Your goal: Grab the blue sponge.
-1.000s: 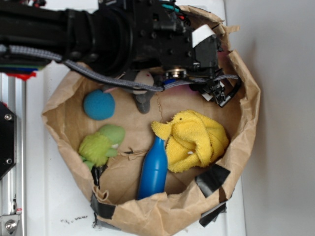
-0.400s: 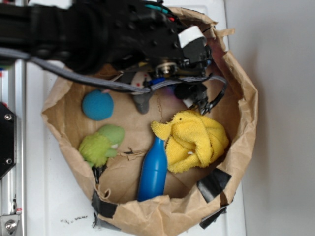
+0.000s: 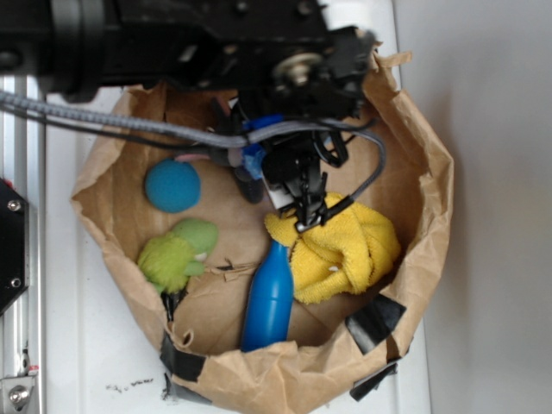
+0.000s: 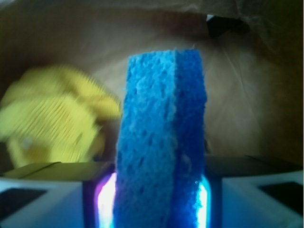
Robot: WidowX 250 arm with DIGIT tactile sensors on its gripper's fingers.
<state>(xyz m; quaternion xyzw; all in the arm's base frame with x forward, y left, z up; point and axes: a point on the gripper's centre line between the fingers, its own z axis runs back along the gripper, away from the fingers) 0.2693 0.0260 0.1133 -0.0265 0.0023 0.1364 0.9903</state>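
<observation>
The claw (image 4: 159,199) is clamped on the blue sponge (image 4: 161,137), which stands upright between its two pads in the wrist view and fills the middle of that picture; the sponge's lower end runs off the bottom edge. A seam down its length splits a wider face from a narrower strip on the right. In the exterior view the sponge itself is almost wholly hidden by the black arm (image 3: 172,39) and its cables (only a small blue patch by the wrist shows, and it cannot be told whether that is the sponge). There the claw (image 3: 304,207) hangs inside the brown paper bag (image 3: 431,172), just above the yellow towel (image 3: 345,246). The towel is a blurred yellow mass in the wrist view. Also in the bag lie a blue ball (image 3: 172,185), a green plush toy (image 3: 177,254) and a blue bottle (image 3: 269,297). A grey toy (image 3: 248,177) is mostly covered by the arm. The bag sits on a white table (image 3: 78,345).
</observation>
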